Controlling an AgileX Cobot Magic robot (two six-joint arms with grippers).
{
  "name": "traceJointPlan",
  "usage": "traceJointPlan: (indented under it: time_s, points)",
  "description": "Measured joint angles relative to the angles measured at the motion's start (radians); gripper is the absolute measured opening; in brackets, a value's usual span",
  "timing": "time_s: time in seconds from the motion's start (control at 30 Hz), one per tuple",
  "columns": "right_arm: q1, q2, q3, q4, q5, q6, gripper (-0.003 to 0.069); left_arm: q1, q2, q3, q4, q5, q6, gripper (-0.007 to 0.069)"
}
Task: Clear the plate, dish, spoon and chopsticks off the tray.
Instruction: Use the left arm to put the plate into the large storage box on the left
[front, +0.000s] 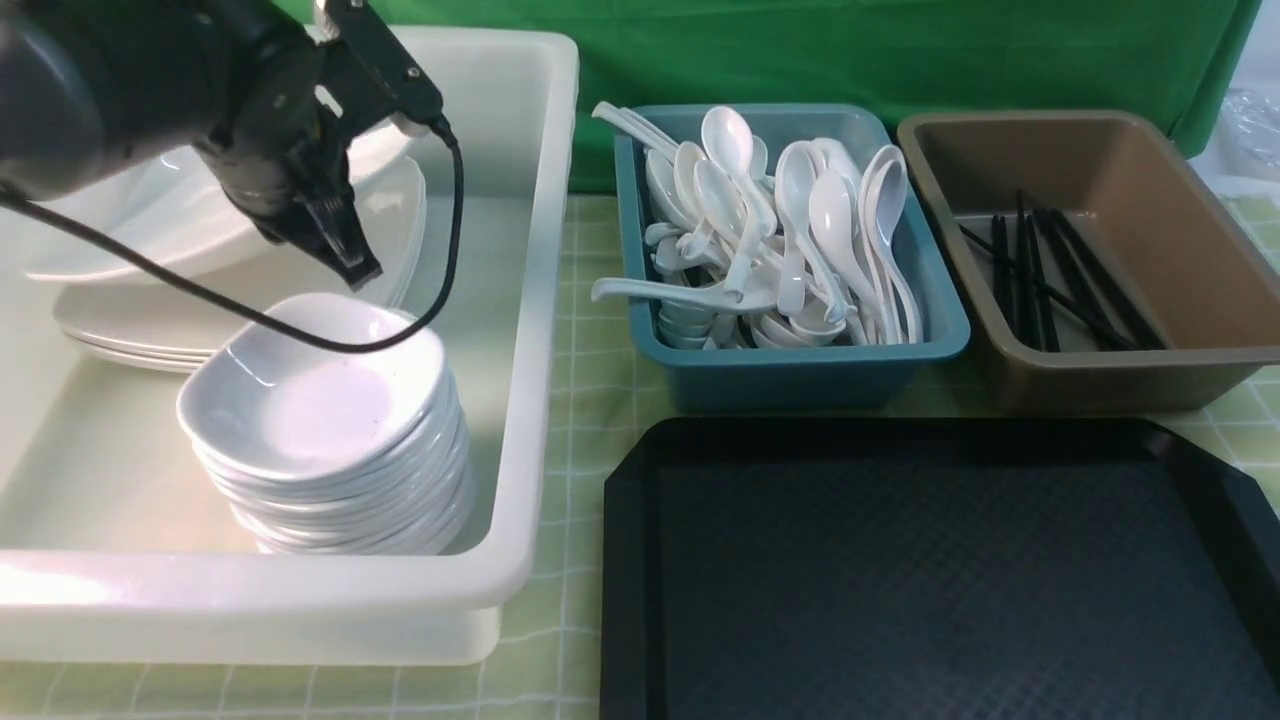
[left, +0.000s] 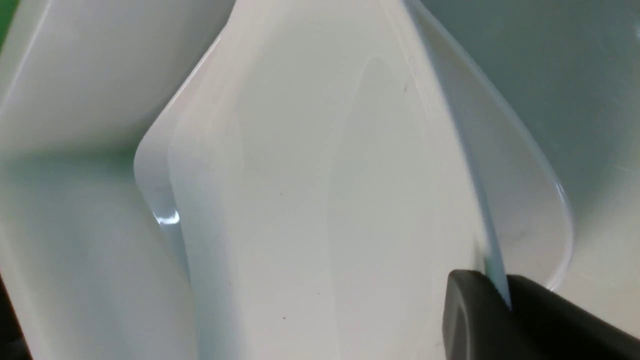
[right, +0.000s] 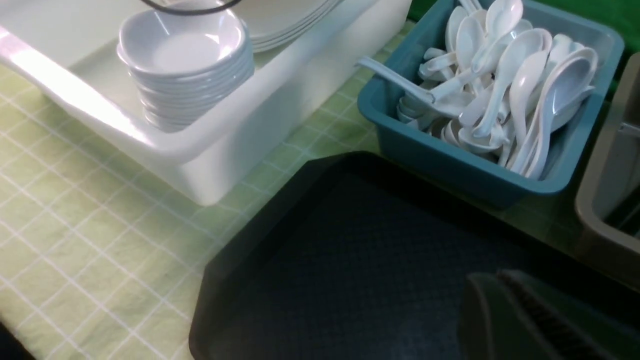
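Note:
My left gripper (front: 352, 262) is inside the white tub, shut on the rim of the large white plate (front: 150, 215). It holds the plate tilted above a stack of like plates (front: 140, 325). In the left wrist view the plate (left: 310, 200) fills the picture and its rim sits pinched between my fingertips (left: 470, 300). The black tray (front: 940, 580) is bare. My right gripper (right: 500, 287) is shut and empty, high over the tray (right: 350, 250); it does not show in the front view. Small white dishes (front: 320, 400) are stacked in the tub. Spoons (front: 780, 230) and chopsticks (front: 1050, 275) lie in bins.
The white tub (front: 540, 330) stands at the left on a green checked cloth. A teal bin (front: 790, 375) of spoons and a brown bin (front: 1110, 375) of chopsticks stand behind the tray. A black cable (front: 300, 340) hangs from my left wrist over the dish stack.

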Motion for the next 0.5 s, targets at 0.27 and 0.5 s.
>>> traceJointPlan:
  time_s: [0.27, 0.5]
  points:
    - [0.000, 0.000, 0.000, 0.061, 0.002, -0.033, 0.0037, 0.000, 0.046, -0.001, 0.007, -0.025, -0.001, 0.0206]
    - [0.000, 0.000, 0.000, 0.092, -0.022, -0.063, 0.0037, 0.000, 0.048, -0.006, 0.003, -0.032, -0.001, 0.0532]
